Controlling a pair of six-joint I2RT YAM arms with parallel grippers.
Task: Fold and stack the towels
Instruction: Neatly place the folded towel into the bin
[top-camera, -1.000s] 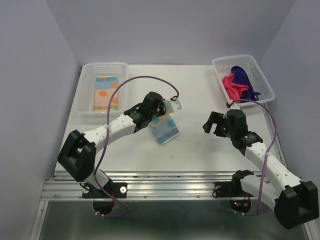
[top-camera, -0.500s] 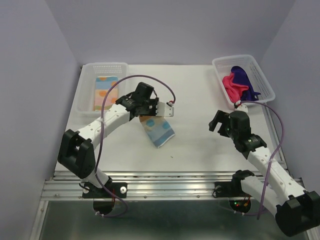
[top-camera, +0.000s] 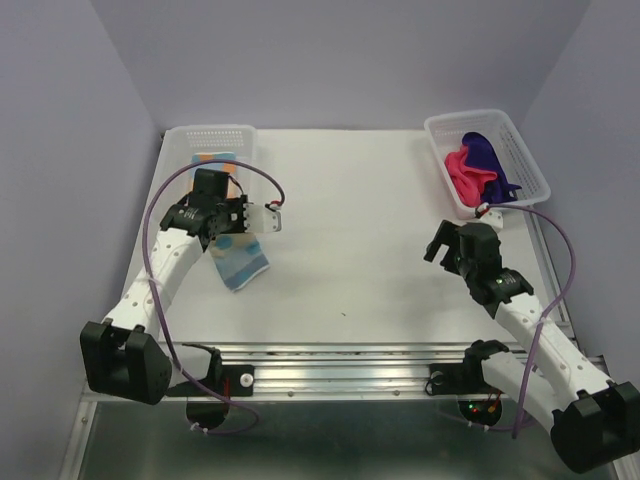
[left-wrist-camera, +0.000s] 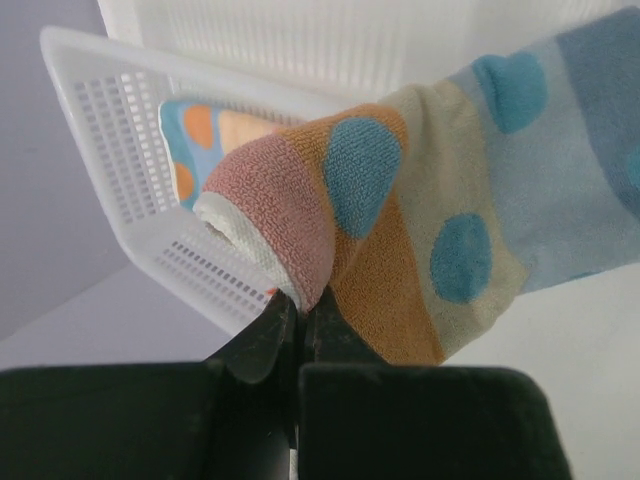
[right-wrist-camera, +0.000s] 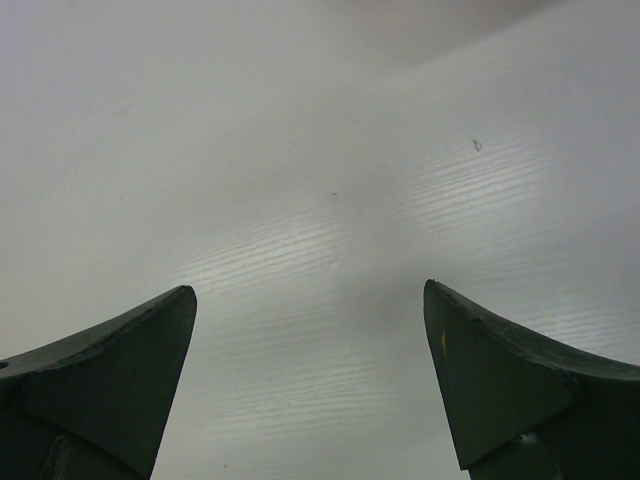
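Observation:
My left gripper (top-camera: 222, 232) is shut on a folded striped polka-dot towel (top-camera: 242, 260), which hangs from it just in front of the left white basket (top-camera: 176, 212). In the left wrist view the towel (left-wrist-camera: 420, 210) is pinched at its pink edge between my closed fingers (left-wrist-camera: 262, 340). A second folded striped towel (left-wrist-camera: 205, 135) lies in that basket, mostly hidden under my arm in the top view. The hot pink towel (top-camera: 467, 169) and the deep purple towel (top-camera: 491, 157) lie bunched in the right basket (top-camera: 530, 160). My right gripper (top-camera: 448, 245) is open and empty above bare table.
The purple walls close in on the left, right and back. The metal rail with the arm bases (top-camera: 340, 375) runs along the near edge. The right wrist view shows only white table surface (right-wrist-camera: 320, 200) between my fingers.
My left gripper has carried the striped towel leftward from the table's middle to just in front of the left basket. The right arm drew back slightly to the right.

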